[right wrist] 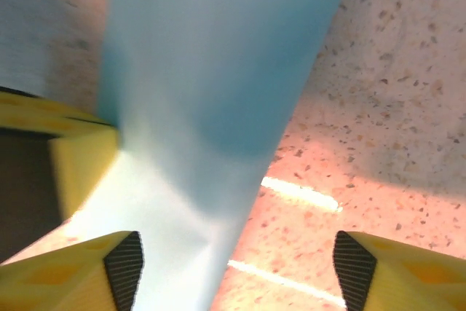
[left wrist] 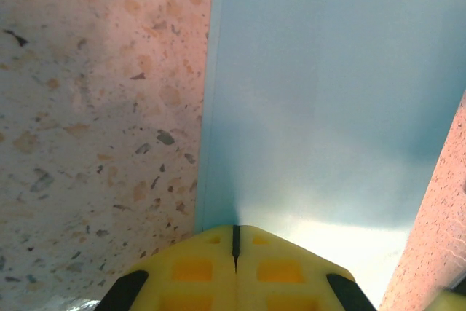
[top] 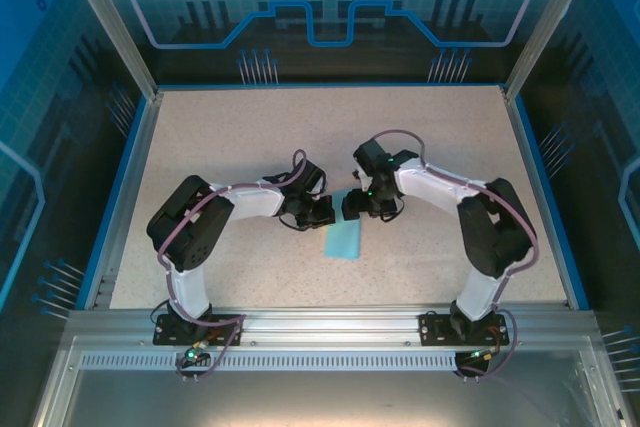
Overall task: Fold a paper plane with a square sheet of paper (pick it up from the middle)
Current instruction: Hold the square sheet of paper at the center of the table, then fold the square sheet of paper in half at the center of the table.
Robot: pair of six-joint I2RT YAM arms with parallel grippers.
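Light-blue paper sheet point(top: 343, 240), thin, limp, crease-prone, lies on table point(top: 250, 147) centre btwn arms; left tool point(left wrist: 234, 253) shut, tips on its left edge, right tool point(right wrist: 239, 264) wide open, empty, astride it; judged best pinched lightly mid-sheet.

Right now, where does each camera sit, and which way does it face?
Top external: above and behind the bases, facing down at the table; both arms show, left end effector and right end effector close together at the light-blue paper.
Left wrist: on the left arm, facing down past its shut end effector.
Right wrist: on the right arm, facing down through its open end effector.
Shared: both wrist views see the paper and table.
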